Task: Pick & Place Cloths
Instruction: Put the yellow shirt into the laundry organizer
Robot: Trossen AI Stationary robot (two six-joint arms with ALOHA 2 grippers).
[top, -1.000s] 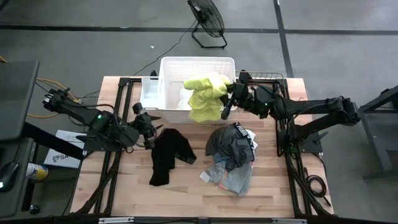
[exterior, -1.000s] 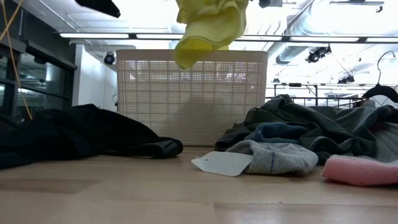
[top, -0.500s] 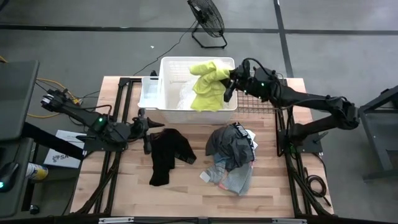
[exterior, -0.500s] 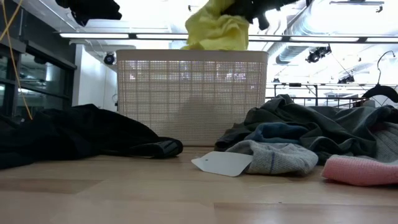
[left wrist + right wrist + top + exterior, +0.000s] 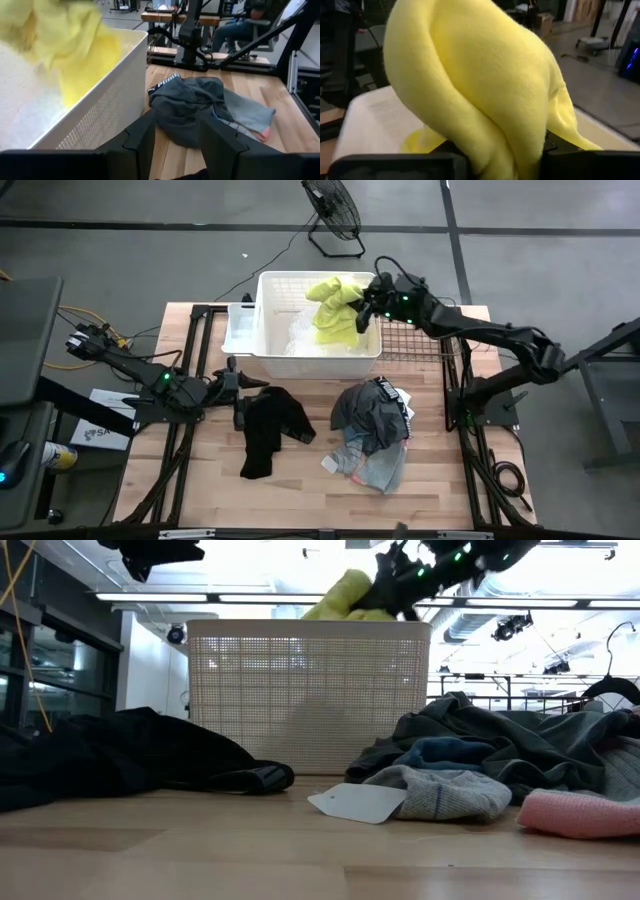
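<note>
Wooden surface (image 5: 300, 480) carries a white basket (image 5: 262, 352) at its 12 o'clock edge, and the yellow cloth (image 5: 335, 308) hangs over it, pinched in the right tool (image 5: 366, 302). At 9 o'clock the left tool (image 5: 238, 384) hovers empty above the black cloth (image 5: 272, 425); a grey cloth pile (image 5: 372, 430) lies toward 4 o'clock.

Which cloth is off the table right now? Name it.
The bright yellow fabric garment, clamped in the right end effector over the white slatted plastic basket. The black cloth and grey pile lie on the wood.
</note>
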